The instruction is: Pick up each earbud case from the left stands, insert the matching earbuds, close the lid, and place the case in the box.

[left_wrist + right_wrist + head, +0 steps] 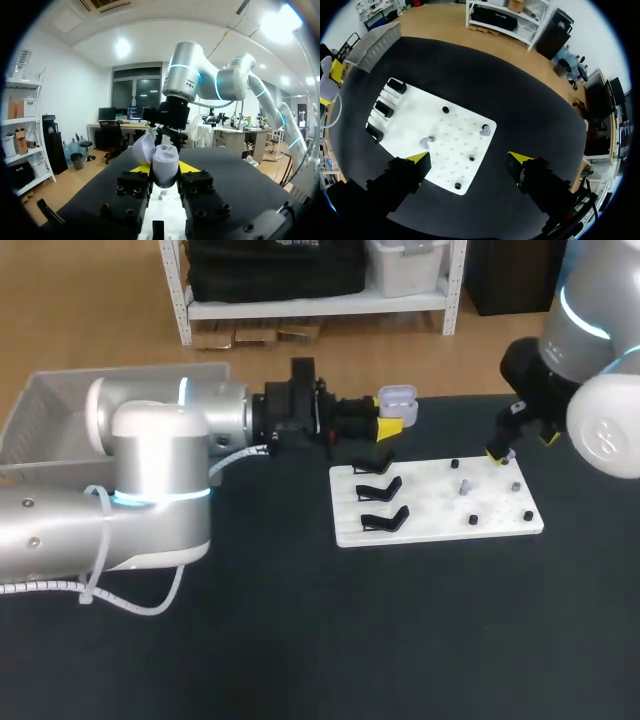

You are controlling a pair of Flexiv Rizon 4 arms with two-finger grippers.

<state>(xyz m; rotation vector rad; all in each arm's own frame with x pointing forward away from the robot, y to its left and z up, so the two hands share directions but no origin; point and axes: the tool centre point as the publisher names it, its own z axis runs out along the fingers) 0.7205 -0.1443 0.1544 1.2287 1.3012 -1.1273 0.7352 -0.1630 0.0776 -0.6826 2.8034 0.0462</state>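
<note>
Where the black table (300,640) fills most of the head view, a pale box (50,410) sits at its far left corner. The left arm (150,440) comes in from that side and lies level over the table. The right arm (590,330) comes down from the far right.

A white board (430,510) lies flat near the middle of the table. The left gripper (166,170) is clamped on a lavender earbud case (165,165), with one yellow tip pressing on each side of it. The case's lid stands open, tilted away to one side. In the head view the case (397,400) hangs above the table, just past the far left corner of the board.

The right gripper (470,158) hovers over the far right part of the board, its fingers spread wide and holding nothing.

Three black stands (375,490) sit in a row along the left end of the board. Two lavender earbuds (426,143) rest on the board's right half, well apart from each other. Small black pegs (445,109) stand around them.
</note>
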